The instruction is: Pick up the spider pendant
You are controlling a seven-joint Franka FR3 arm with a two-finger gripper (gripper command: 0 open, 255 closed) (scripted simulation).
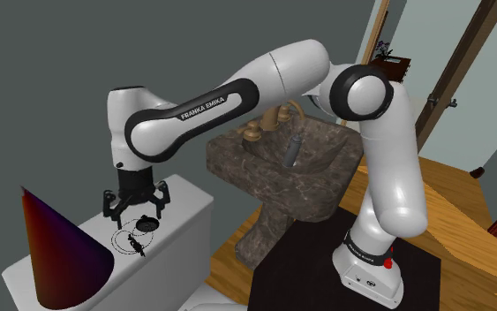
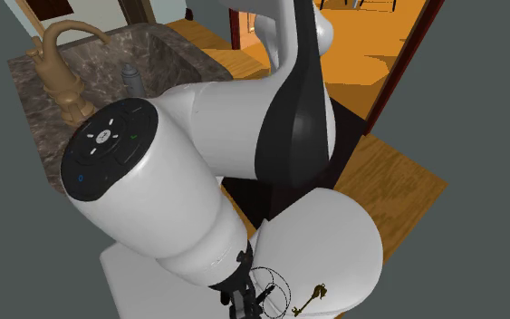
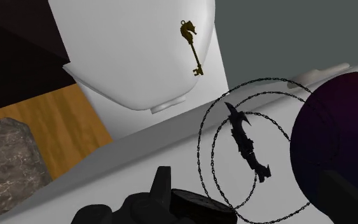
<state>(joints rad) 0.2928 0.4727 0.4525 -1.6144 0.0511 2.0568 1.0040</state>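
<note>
1. Nearest the lens: claw (image 1: 136,210), open, black fingers spread wide and clasping nothing.
2. Hangs pointing straight down, close above the white toilet tank lid (image 1: 189,208) and just beside the cone (image 1: 61,252). Probably posed so for a descent from directly overhead.
3. Spider pendant (image 3: 246,143): flat on the tank lid, just beside the cone on its sink-facing side, under the gap between the open fingers, untouched.
4. Looks loosely laid rather than pinned or hooked, so likely free to lift. Sits low and thin, though, so would seem to call for fingers closing almost at lid level.
5. Pendant's look: small, all black, with a slim elongated body and short spiky points like legs along it, lying at a slant.
6. Chain (image 3: 199,146): fine and dark, spread in two overlapping loops around the body. Outer loop appears to reach the cone's foot, so could drag or catch there.
7. Cone: tall and smooth, shading from deep purple to reddish, close enough to crowd one finger's path.
8. Small dark disc-like object (image 1: 147,223): also near the cone, just beside the pendant, identity unclear. Worth avoiding in the pinch.
9. Farther from the cone: gold key (image 3: 191,48) on the white toilet lid (image 3: 139,51). Well apart from the cone: brown stone sink (image 1: 312,172).
</note>
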